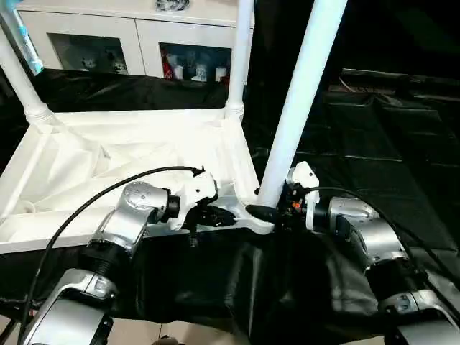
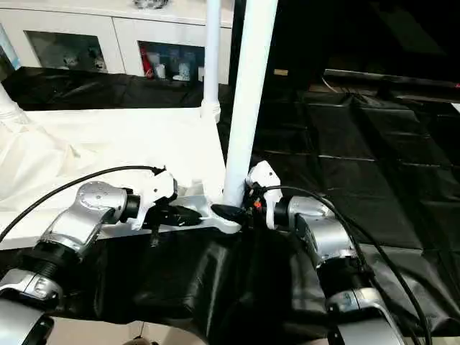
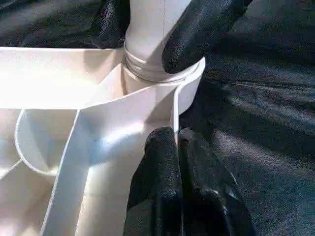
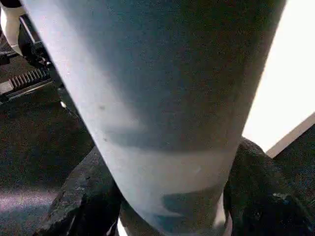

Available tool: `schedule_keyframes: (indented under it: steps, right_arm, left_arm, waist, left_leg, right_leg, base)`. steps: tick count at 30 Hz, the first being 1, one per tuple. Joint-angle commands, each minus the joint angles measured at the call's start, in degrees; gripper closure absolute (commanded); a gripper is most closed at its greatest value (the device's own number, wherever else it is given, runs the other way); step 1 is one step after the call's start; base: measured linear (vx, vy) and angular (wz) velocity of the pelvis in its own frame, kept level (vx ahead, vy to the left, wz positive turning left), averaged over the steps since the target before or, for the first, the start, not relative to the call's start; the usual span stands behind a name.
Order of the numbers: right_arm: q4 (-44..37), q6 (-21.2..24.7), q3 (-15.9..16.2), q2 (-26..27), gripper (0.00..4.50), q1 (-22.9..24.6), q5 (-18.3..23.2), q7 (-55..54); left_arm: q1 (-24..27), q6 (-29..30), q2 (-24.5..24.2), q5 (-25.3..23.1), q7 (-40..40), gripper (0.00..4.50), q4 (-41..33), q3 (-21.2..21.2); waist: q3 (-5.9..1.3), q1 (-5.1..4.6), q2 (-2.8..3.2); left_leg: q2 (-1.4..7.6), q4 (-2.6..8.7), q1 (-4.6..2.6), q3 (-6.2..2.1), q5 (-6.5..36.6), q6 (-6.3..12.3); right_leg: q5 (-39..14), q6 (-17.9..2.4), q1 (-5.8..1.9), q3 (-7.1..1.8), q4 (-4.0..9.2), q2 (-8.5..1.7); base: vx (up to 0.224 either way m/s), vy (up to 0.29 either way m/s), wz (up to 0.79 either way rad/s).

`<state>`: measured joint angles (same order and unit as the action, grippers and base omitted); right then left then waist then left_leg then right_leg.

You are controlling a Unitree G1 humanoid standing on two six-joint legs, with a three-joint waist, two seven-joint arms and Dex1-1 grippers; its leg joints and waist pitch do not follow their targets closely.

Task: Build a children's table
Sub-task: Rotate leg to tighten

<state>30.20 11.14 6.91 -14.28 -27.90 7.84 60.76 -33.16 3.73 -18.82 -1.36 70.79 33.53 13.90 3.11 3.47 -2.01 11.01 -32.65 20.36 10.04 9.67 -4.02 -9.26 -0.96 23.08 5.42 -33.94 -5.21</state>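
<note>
Seen upside down on a black-draped bench (image 1: 374, 144): the children's table (image 1: 129, 154), its ribbed underside facing up and legs rising from the corner sockets. Pictured at the near right corner, a leg (image 1: 302, 93) standing upright in its socket (image 3: 189, 83), tilted slightly, with two more legs upright at the far corners, one at far left (image 1: 18, 72) and one at far right (image 1: 239, 54). Caught around the base of the near leg: the right claw (image 1: 277, 208), its two black fingers (image 4: 78, 196) set on either side of the tube just above the socket, gripping it. Shown just beside it, on the near rim (image 3: 175, 118) of the tabletop, close to the same corner: the left claw (image 3: 178, 142), fingers pressed together and pinching the thin upright edge of the rim. Reaching in from below over the black sheeting, both silver forearms, left (image 1: 118, 230) and right (image 1: 374, 241). Visible behind the bench, a white cabinet (image 1: 144, 36) with glass-fronted compartments holding small items.
</note>
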Motion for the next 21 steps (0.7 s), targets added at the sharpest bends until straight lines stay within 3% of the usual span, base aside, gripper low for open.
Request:
schedule_keyframes:
  steps: [1, 4, 5, 6, 7, 8, 9, 10, 12, 13, 17, 18, 21]
  right_arm:
    - [3.24, 1.34, 1.72, 3.2, 2.11, 0.39, -1.81, -5.2]
    - [7.61, 0.85, -0.7, 6.3, 2.11, -1.21, -3.14, -15.45]
    - [7.61, 0.85, -0.7, 6.3, 2.11, -1.21, -3.14, -15.45]
    - [7.61, 0.85, -0.7, 6.3, 2.11, -1.21, -3.14, -15.45]
    - [9.29, 1.01, -1.89, 7.72, 2.11, -1.86, -3.24, -19.76]
    - [13.42, 1.39, -5.48, 12.12, 2.11, -4.07, -1.84, -29.57]
    - [14.33, 1.41, -6.23, 13.18, 2.11, -4.67, -1.42, -31.47]
    - [15.02, 1.12, -6.76, 14.07, 2.11, -5.22, -1.16, -33.04]
    - [16.03, 0.56, -7.02, 15.02, 2.11, -5.99, -1.55, -35.14]
    - [16.86, 0.08, -7.03, 15.84, 2.11, -6.63, -1.88, -36.52]
    - [17.31, -3.54, -5.12, 18.07, 2.11, -7.47, -2.38, -33.77]
    - [17.39, -3.44, -5.48, 18.3, 1.56, -7.52, -2.04, -33.06]
    - [17.02, -2.87, -5.8, 18.01, 1.36, -7.3, -1.19, -30.25]
  left_arm:
    - [-2.06, 0.42, 3.04, 1.1, -5.25, 4.5, -0.21, -1.41]
    - [-4.12, 0.88, 4.86, 0.07, -10.6, 4.5, 2.52, -2.41]
    - [-4.12, 0.88, 4.86, 0.07, -10.6, 4.5, 2.52, -2.41]
    - [-4.12, 0.88, 4.86, 0.07, -10.6, 4.5, 2.52, -2.41]
    - [-4.99, 1.1, 5.54, -0.35, -12.65, 4.5, 3.56, -2.56]
    - [-7.83, 1.34, 8.26, -1.58, -19.04, 4.5, 7.11, -2.9]
    - [-8.56, 1.45, 9.01, -1.84, -20.6, 4.5, 8.0, -3.0]
    - [-9.0, 1.41, 9.64, -1.94, -21.42, 4.5, 8.47, -2.99]
    - [-9.45, 1.18, 10.4, -2.16, -22.55, 4.5, 8.94, -2.98]
    - [-9.71, 1.07, 10.99, -2.3, -23.36, 4.5, 9.19, -2.97]
    - [-9.55, 0.08, 11.97, -1.92, -21.41, 4.5, 8.31, -2.02]
    - [-9.62, -0.35, 11.93, -1.95, -21.14, 4.5, 8.64, -1.98]
    - [-9.14, -2.15, 11.22, -1.57, -19.13, 4.5, 8.96, -1.72]
  waist:
    - [-3.51, 0.03, 0.48]
    - [-3.34, -0.41, 0.35]
    - [-3.13, -0.61, 0.5]
    - [-3.22, -0.64, 0.45]
    - [-3.25, -0.63, 0.4]
    - [-3.14, -0.8, 0.55]
    - [-3.24, -1.15, 0.84]
    - [-3.33, -1.21, 0.63]
    - [-3.34, -1.26, 0.82]
    - [-3.44, -1.31, 0.98]
    - [-3.73, -1.24, 0.77]
    - [-3.73, -1.24, 0.8]
    - [-3.66, -1.19, 0.81]
  left_leg:
    - [2.46, 3.91, -0.36, -0.59, 17.95, 0.67]
    - [2.28, 4.0, -0.41, -0.83, 19.94, -0.44]
    - [2.13, 3.94, -0.74, -0.84, 21.26, -0.68]
    - [2.07, 3.91, -0.71, -0.93, 21.54, -0.71]
    - [2.14, 3.96, -0.68, -0.97, 21.54, -0.48]
    - [2.12, 3.91, -0.86, -0.86, 21.57, -0.68]
    - [2.01, 3.99, -0.93, -1.12, 22.47, -1.7]
    - [1.93, 3.95, -0.87, -1.16, 22.41, -1.82]
    - [1.98, 3.92, -0.79, -1.05, 22.36, -1.49]
    - [2.06, 4.01, -0.55, -1.1, 21.71, -1.23]
    - [2.04, 3.85, -0.25, -0.7, 18.88, -0.01]
    - [2.03, 3.85, -0.26, -0.66, 18.43, 0.29]
    - [2.03, 3.84, -0.23, -0.56, 17.83, 1.09]
  right_leg:
    - [-19.34, -11.3, -2.58, -3.19, 4.48, -3.6]
    - [-23.86, -9.92, -2.53, -2.99, 4.91, -3.69]
    - [-26.3, -9.29, -2.07, -2.95, 5.32, -3.66]
    - [-27.2, -8.83, -2.26, -2.85, 5.41, -3.69]
    - [-27.78, -8.2, -2.28, -2.89, 5.58, -3.73]
    - [-27.94, -8.27, -1.71, -3.09, 5.62, -3.71]
    - [-28.88, -7.88, -1.82, -2.79, 5.65, -3.57]
    - [-29.03, -7.57, -2.01, -2.65, 5.68, -3.56]
    - [-27.67, -7.73, -1.91, -2.8, 5.81, -3.67]
    - [-25.46, -8.27, -2.21, -2.86, 5.47, -3.57]
    - [-18.75, -10.43, -2.56, -3.09, 4.74, -3.5]
    - [-17.83, -10.78, -2.59, -3.12, 4.65, -3.4]
    - [-17.19, -11.39, -2.75, -3.08, 4.6, -3.43]
  base:
    - [0.0, 0.0, 0.0]
    - [0.0, 0.0, 0.0]
    - [0.0, 0.0, 0.0]
    - [0.0, 0.0, 0.0]
    - [0.0, 0.0, 0.0]
    - [0.0, 0.0, 0.0]
    - [0.0, 0.0, 0.0]
    - [0.0, 0.0, 0.0]
    - [0.0, 0.0, 0.0]
    - [0.0, 0.0, 0.0]
    - [0.0, 0.0, 0.0]
    - [0.0, 0.0, 0.0]
    - [0.0, 0.0, 0.0]
